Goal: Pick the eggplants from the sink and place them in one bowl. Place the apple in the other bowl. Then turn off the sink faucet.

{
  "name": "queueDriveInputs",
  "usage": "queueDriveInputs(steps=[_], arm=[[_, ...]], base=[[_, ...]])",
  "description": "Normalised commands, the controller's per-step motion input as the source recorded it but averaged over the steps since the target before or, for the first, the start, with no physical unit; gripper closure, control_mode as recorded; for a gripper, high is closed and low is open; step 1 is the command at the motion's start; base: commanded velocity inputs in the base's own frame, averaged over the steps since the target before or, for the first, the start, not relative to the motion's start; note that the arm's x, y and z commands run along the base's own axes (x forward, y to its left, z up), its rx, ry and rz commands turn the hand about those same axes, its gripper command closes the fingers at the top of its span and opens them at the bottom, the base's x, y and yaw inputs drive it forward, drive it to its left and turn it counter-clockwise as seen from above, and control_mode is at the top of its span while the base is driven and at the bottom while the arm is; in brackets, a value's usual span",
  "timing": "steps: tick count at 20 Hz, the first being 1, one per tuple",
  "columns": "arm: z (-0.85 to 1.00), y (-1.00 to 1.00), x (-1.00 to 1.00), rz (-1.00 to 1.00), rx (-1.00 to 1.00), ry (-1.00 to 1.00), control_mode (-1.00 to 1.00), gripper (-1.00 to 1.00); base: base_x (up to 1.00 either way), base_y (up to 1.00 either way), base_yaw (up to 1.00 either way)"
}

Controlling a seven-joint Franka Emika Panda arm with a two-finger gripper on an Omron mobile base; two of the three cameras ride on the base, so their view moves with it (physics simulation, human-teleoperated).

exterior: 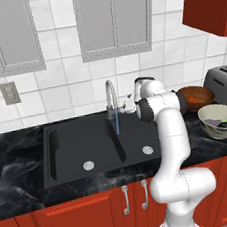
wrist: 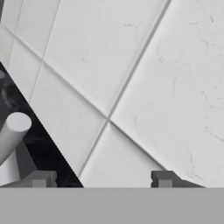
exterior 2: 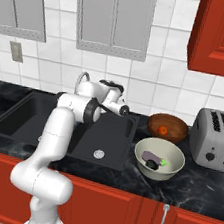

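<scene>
The silver gooseneck faucet [exterior: 111,96] stands behind the black double sink [exterior: 64,146], and a thin blue stream of water [exterior: 117,122] falls from its spout. My gripper [exterior: 128,102] hovers just right of the faucet and faces the tiled wall. In the hand view the gripper [wrist: 101,179] is open and holds nothing, and a grey rod-like faucet part [wrist: 13,131] shows at the left. Both eggplants [exterior 2: 152,159] lie in the pale bowl [exterior 2: 159,158]. The apple [exterior 2: 164,130] sits in the reddish-brown bowl [exterior 2: 167,126].
A silver toaster [exterior 2: 216,141] stands on the dark counter right of the bowls. A red wall cabinet [exterior 2: 223,34] hangs above it. Each basin has a round drain [exterior: 88,165]. Grey-doored cabinets [exterior: 114,19] hang over the sink.
</scene>
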Motion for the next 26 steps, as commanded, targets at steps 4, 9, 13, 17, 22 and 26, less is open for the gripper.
queueDriveInputs(steps=[4, 9, 13, 17, 22, 26], arm=[[0.83, 0.27, 0.45, 0.13, 0.00, 0.00, -1.00, -1.00], [0.96, 0.24, 0.38, 0.09, 0.00, 0.03, -1.00, -1.00], [1.00, 0.26, 0.39, 0.07, 0.00, 0.05, -1.00, -1.00], [1.00, 0.31, 0.41, 0.07, 0.00, 0.03, -1.00, -1.00], [1.00, 0.28, 0.51, 0.09, 0.03, 0.00, -1.00, -1.00], [1.00, 0.33, 0.61, 0.10, 0.08, 0.00, -1.00, -1.00]], base=[[0.00, 0.00, 0.00], [0.00, 0.00, 0.00], [0.00, 0.00, 0.00], [0.00, 0.00, 0.00], [0.00, 0.00, 0.00], [0.00, 0.00, 0.00]])
